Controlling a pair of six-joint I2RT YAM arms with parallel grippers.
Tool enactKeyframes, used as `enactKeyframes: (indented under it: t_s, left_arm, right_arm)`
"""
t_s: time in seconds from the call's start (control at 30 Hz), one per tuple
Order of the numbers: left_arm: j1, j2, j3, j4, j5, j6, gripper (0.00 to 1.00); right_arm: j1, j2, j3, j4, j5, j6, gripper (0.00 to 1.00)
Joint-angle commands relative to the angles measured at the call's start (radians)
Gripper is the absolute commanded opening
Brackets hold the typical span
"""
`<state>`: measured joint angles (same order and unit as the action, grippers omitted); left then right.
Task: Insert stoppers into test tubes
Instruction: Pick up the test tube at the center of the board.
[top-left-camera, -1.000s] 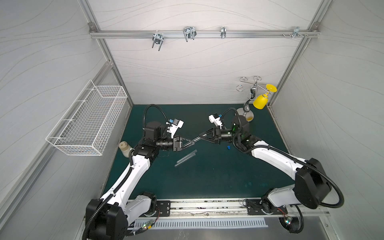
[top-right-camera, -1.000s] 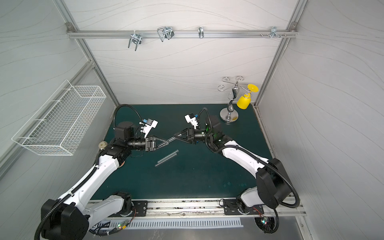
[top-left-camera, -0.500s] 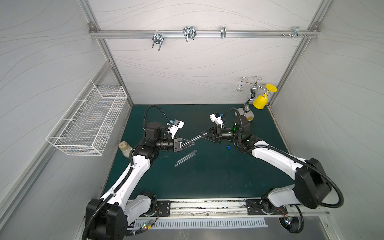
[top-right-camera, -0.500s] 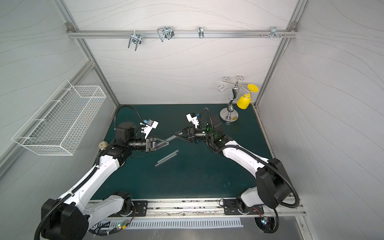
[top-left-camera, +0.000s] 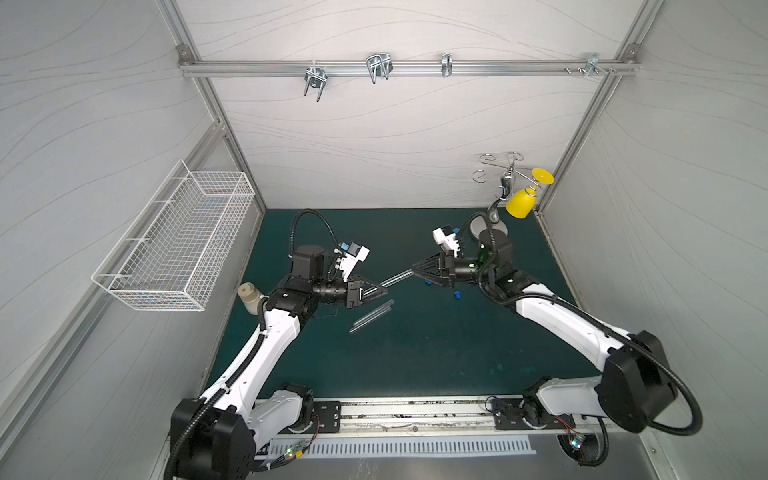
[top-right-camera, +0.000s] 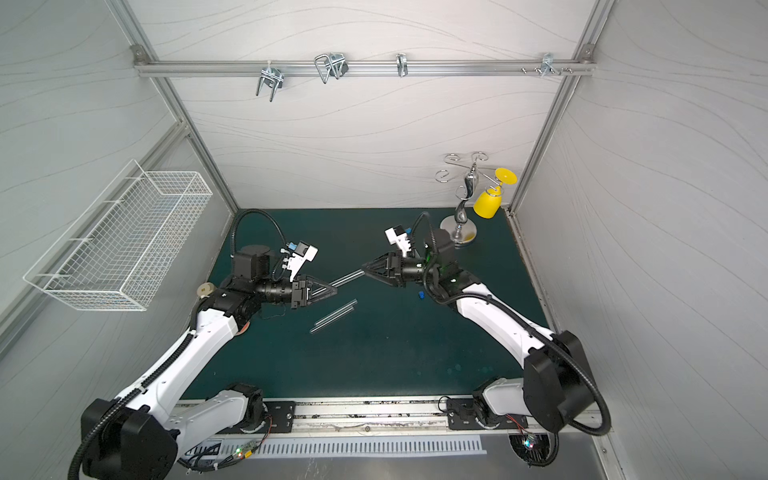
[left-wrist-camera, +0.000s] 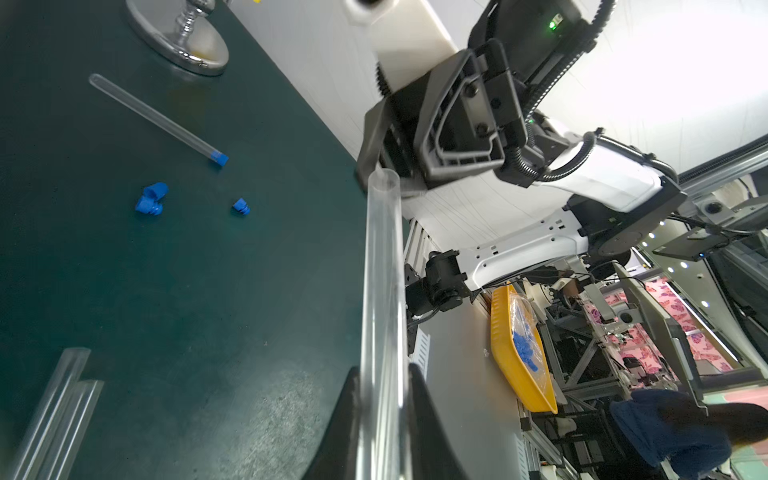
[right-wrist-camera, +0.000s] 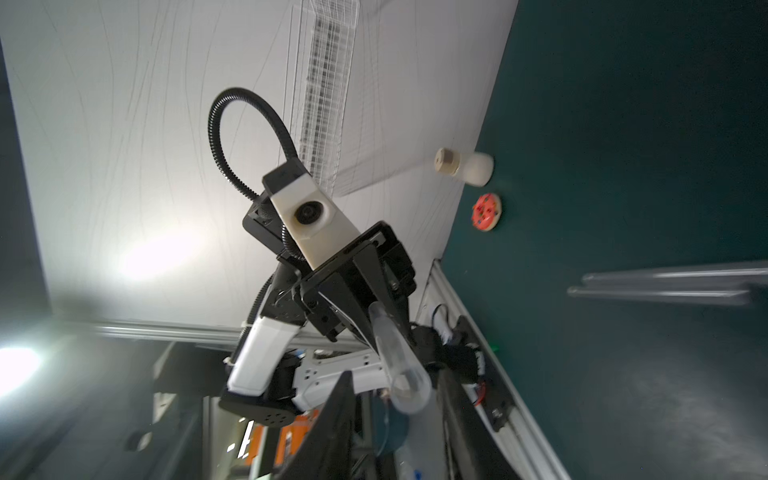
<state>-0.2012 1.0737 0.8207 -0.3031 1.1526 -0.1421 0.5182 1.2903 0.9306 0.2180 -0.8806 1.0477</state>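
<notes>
A clear test tube (top-left-camera: 397, 279) (top-right-camera: 347, 277) hangs above the green mat, level between my two arms. My left gripper (top-left-camera: 384, 286) (left-wrist-camera: 382, 370) is shut on its near part, and the tube (left-wrist-camera: 382, 270) runs out from the jaws. The tube's open end (right-wrist-camera: 405, 382) sits between the jaws of my right gripper (top-left-camera: 412, 272) (right-wrist-camera: 395, 376), which is open with a gap on each side. Two bare test tubes (top-left-camera: 371, 316) (left-wrist-camera: 54, 411) lie side by side on the mat. Another tube (left-wrist-camera: 160, 120) lies there with a blue stopper (left-wrist-camera: 218, 158) in it. Loose blue stoppers (left-wrist-camera: 151, 198) (top-left-camera: 457, 295) lie under my right arm.
A cream-capped bottle (top-left-camera: 248, 296) (right-wrist-camera: 465, 164) stands at the mat's left edge, with a red disc (right-wrist-camera: 487, 212) near it. A chrome stand (top-right-camera: 459, 226) with a yellow cup (top-right-camera: 488, 203) is at the back right. A white wire basket (top-left-camera: 174, 245) hangs on the left wall.
My left gripper has stayed closed on the tube. My right gripper, which was shut on the tube's other end, has opened its jaws. My right arm has drawn back to the right, while my left arm has barely moved.
</notes>
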Motion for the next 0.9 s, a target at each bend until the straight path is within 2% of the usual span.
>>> enactKeyframes:
  t_s: [0.0, 0.17, 0.27, 0.37, 0.57, 0.73, 0.87]
  left_arm:
    - [0.015, -0.012, 0.044, -0.174, -0.034, 0.22, 0.0]
    - [0.022, -0.018, 0.041, -0.271, -0.08, 0.361, 0.0]
    - [0.023, -0.019, 0.038, -0.299, -0.098, 0.408, 0.0]
    - [0.023, -0.019, 0.035, -0.315, -0.108, 0.437, 0.0]
    - [0.022, -0.023, 0.033, -0.34, -0.114, 0.485, 0.0]
    - [0.025, -0.028, 0.033, -0.343, -0.115, 0.487, 0.0]
    - [0.025, -0.031, 0.032, -0.341, -0.116, 0.484, 0.0]
  right_arm:
    - [-0.082, -0.098, 0.001, -0.201, 0.004, -0.149, 0.43]
    - [-0.175, -0.161, 0.061, -0.534, 0.082, -0.415, 0.5]
    - [-0.193, -0.149, 0.117, -0.709, 0.171, -0.571, 0.51]
    - [-0.196, -0.114, 0.163, -0.827, 0.266, -0.672, 0.51]
    - [-0.196, -0.013, 0.189, -0.906, 0.407, -0.76, 0.51]
    - [-0.186, 0.076, 0.2, -0.89, 0.432, -0.783, 0.5]
    - [-0.127, 0.17, 0.26, -0.901, 0.504, -0.839, 0.5]
